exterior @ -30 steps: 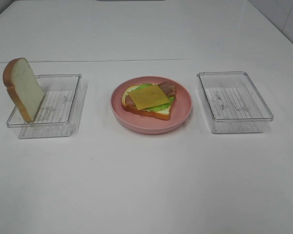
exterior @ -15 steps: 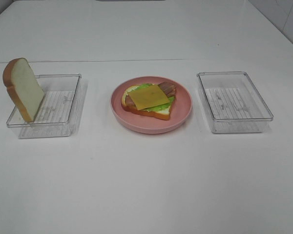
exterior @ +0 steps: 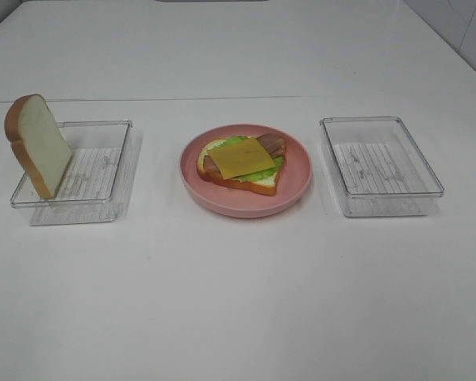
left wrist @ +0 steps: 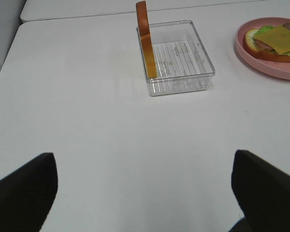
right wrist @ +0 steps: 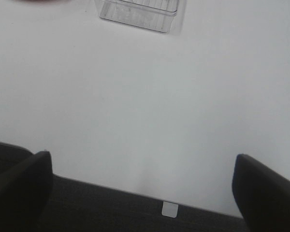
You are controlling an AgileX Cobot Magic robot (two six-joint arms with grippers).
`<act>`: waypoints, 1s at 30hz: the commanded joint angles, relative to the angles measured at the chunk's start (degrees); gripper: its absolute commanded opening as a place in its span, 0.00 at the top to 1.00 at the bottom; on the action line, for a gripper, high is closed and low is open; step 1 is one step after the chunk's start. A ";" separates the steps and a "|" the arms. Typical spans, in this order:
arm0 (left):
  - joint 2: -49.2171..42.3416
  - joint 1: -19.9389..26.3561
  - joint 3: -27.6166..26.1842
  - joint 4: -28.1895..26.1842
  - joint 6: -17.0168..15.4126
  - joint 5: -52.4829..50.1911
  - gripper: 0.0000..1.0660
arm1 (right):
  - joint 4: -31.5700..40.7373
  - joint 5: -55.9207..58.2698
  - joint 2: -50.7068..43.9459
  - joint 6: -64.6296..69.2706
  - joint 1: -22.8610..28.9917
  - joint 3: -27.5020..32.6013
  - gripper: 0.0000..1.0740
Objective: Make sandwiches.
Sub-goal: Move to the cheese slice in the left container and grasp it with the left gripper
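Note:
An open sandwich [exterior: 239, 159] lies on the round pink plate [exterior: 297, 178]: a bread slice at the bottom, green lettuce, a bacon strip [exterior: 274, 144] and a yellow cheese square on top. A second bread slice [exterior: 38, 147] stands on edge in the left clear container [exterior: 103, 171]. The left wrist view shows this slice [left wrist: 146, 41] edge-on and the sandwich [left wrist: 275, 41] far off. My left gripper [left wrist: 142, 157] is open and empty over bare table. My right gripper [right wrist: 142, 158] is open and empty near the table's front edge. Neither gripper shows in the exterior view.
An empty clear container [exterior: 381, 167] stands right of the plate; its near wall shows in the right wrist view [right wrist: 137, 12]. The table's front edge [right wrist: 135, 191] runs just under my right gripper.

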 commanded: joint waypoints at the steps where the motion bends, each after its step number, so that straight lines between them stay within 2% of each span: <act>1: -0.57 0.11 0.06 -0.52 -0.06 -0.34 0.16 | 0.23 -0.46 -0.57 -0.52 -0.17 0.29 0.08; 8: -0.57 0.11 0.06 -0.52 -0.06 -0.34 0.16 | 0.23 -0.46 -0.57 -0.52 -0.17 0.29 0.08; 19: -0.57 0.11 0.06 -0.52 -0.06 -0.34 0.16 | 0.29 -0.46 -5.90 -0.52 -0.29 0.29 0.08; 22: -0.57 0.11 0.06 -0.52 -0.06 -0.34 0.16 | 0.34 -0.46 -6.47 -0.52 -1.78 0.29 0.08; 24: -0.57 0.11 0.06 -0.52 -0.06 -0.34 0.16 | 0.34 -0.46 -7.33 -0.52 -7.28 0.29 0.08; 27: -0.46 0.11 0.06 -0.52 -0.06 -0.34 0.16 | 0.34 -0.46 -10.60 -0.52 -9.40 0.29 0.08; 30: -0.06 0.11 0.06 -0.57 -0.06 -0.34 0.16 | 0.57 0.17 -12.95 -0.52 -9.40 0.00 0.08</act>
